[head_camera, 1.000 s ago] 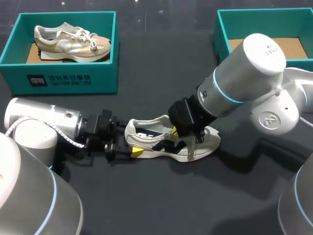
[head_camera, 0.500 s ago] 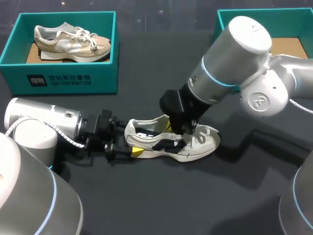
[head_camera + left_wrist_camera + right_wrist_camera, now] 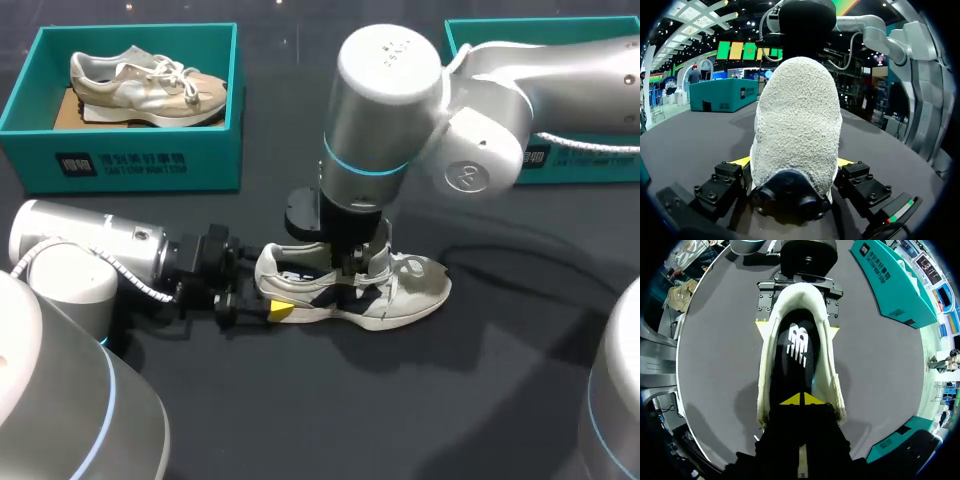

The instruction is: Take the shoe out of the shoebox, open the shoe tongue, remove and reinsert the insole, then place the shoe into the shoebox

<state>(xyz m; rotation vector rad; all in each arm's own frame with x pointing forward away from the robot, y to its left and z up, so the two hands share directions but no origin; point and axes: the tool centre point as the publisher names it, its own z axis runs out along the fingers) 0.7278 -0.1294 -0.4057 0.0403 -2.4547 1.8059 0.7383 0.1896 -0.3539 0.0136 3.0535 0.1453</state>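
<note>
Dark grey desk [image 3: 400,400] carries a teal cardboard shoebox [image 3: 140,160] at far left holding a beige trainer [image 3: 145,85], and a second teal shoebox [image 3: 452,65] partly hidden behind my right arm [image 3: 390,110]. Nearer, outside both, lies the white fabric trainer [image 3: 410,290], its heel clamped from both sides by the left claw [image 3: 270,308]. Over its opening the right claw [image 3: 802,400] hangs with its tips pinched together above the black insole [image 3: 797,347].

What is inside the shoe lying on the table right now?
A dark insole with a white mark lies inside the shoe. The right claw is in the opening, at the tongue end. Toward the toe, the inside is hidden under that claw's body.
</note>
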